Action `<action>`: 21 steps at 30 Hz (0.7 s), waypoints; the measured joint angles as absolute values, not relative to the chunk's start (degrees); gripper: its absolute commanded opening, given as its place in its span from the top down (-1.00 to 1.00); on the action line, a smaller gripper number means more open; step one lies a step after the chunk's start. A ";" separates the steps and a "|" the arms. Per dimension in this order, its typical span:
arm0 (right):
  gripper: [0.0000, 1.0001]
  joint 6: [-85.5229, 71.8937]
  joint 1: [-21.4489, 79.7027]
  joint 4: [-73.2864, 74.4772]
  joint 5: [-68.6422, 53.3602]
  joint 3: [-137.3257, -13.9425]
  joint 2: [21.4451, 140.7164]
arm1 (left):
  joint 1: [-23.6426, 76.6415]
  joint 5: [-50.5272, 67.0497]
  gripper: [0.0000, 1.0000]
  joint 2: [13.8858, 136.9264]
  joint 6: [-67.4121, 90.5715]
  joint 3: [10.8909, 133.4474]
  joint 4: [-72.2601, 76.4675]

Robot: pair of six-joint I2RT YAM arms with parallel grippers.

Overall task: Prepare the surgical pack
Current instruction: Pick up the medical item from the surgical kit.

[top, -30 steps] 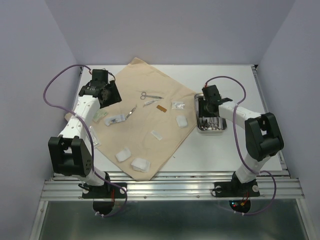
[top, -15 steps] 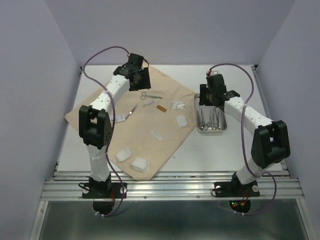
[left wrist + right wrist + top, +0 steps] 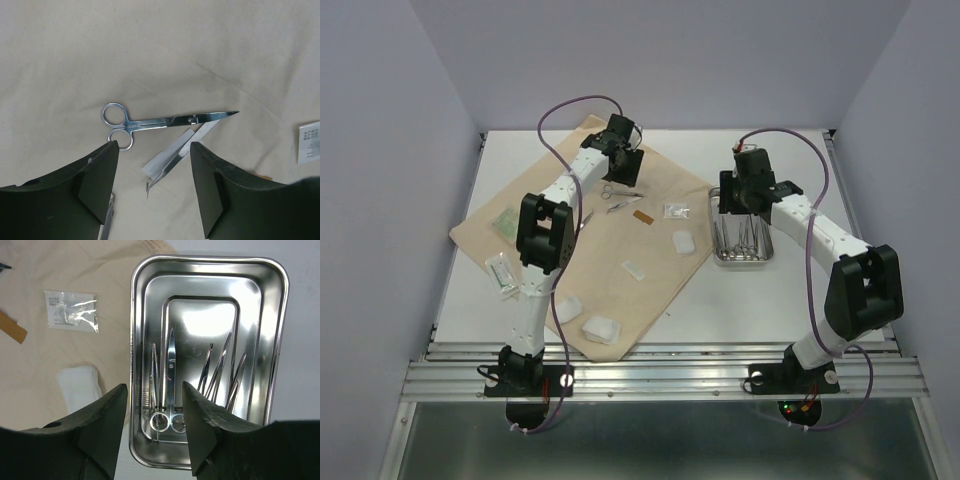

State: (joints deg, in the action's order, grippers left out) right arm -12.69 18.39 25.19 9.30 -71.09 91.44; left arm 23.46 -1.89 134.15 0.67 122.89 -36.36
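Black left fingers, right fingers, parted, seemingly empty

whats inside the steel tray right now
The steel tray holds scissors and several slim forceps-like tools, lying lengthwise. The right gripper hides part of its near end, so anything there can't be seen.

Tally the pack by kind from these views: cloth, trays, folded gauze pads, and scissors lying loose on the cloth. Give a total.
Beige cloth: 1
Steel tray: 1
White gauze pads: 3
Scissors loose on the cloth: 1
Total: 6
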 measured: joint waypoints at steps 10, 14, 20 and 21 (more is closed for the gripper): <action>-0.07 -12.67 18.39 27.88 7.46 -71.11 91.46 | 23.92 -1.21 -0.42 136.29 -11.55 122.93 -34.35; -0.07 -12.64 18.39 29.17 6.55 -71.16 91.50 | 23.97 1.15 -0.46 139.04 -16.43 123.04 -34.02; -0.07 -12.40 18.39 30.85 5.89 -71.20 91.55 | 23.97 3.27 -0.43 141.08 -21.56 124.64 -33.78; -0.07 -12.38 18.39 31.09 5.85 -71.20 91.55 | 23.99 3.46 -0.37 141.29 -22.17 124.81 -33.76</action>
State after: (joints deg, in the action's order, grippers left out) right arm -12.38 18.39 31.09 5.85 -71.20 91.55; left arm 23.99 3.46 141.29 -22.17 124.81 -33.76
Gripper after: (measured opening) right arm 0.535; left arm 0.721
